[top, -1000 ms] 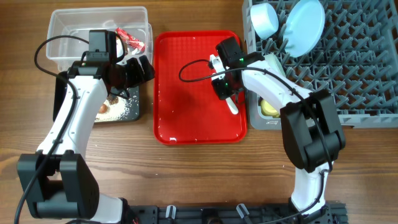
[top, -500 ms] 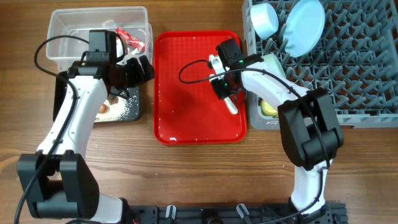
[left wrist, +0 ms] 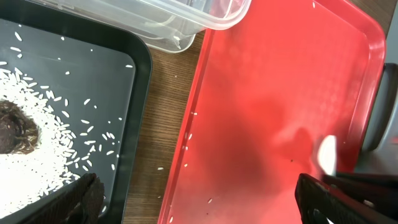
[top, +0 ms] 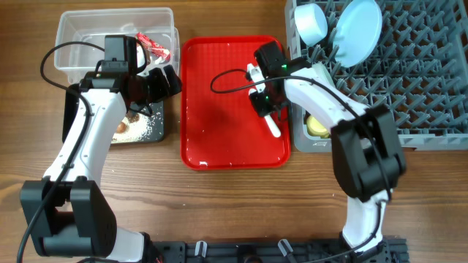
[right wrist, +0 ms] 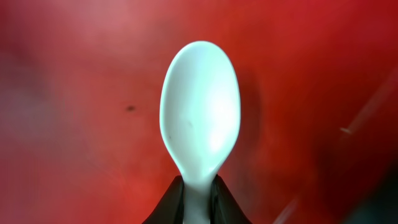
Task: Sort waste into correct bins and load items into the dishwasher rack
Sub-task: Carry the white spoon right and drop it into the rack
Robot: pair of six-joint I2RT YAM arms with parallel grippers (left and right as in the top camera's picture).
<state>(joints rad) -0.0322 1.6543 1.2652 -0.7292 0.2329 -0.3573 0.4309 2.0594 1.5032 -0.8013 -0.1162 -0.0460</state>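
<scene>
Wooden table [top: 219, 212], red tray [top: 219, 124] in the middle, bins to our left, rack to our right. Vs. a sec ago almost nothing has shifted: the white spoon [top: 273, 126] wobbled a touch towards the tray's centre and back, and the right gripper [top: 265, 102] with it. The fingers [right wrist: 166, 200] pinch the spoon's handle, bowl end pointing away from them. We can't tell if it's off the tray yet. We read that as grasp made, carry to the dishwasher rack [top: 424, 88] not yet begun.

The left gripper [top: 167, 80] hangs over the gap betw. black bin and tray, fingers spread wide, holding nothing.

Containers:
- Clear tub [top: 73, 29]: red-and-white wrapper [top: 155, 48] at its right end; rest hard to make out.
- Black bin [left wrist: 74, 62]: loose rice [left wrist: 37, 155] and a brown lump [left wrist: 15, 134].
- Rack: pale blue plate [top: 360, 29] and pale blue bowl [top: 311, 22] on edge at the far left corner, yellow cup [top: 316, 126] at the near left, partly behind the right arm.
- Tray: the spoon, plus a few stray grains near its left rim.

By our judgement the spoon is the last item for the rack.
</scene>
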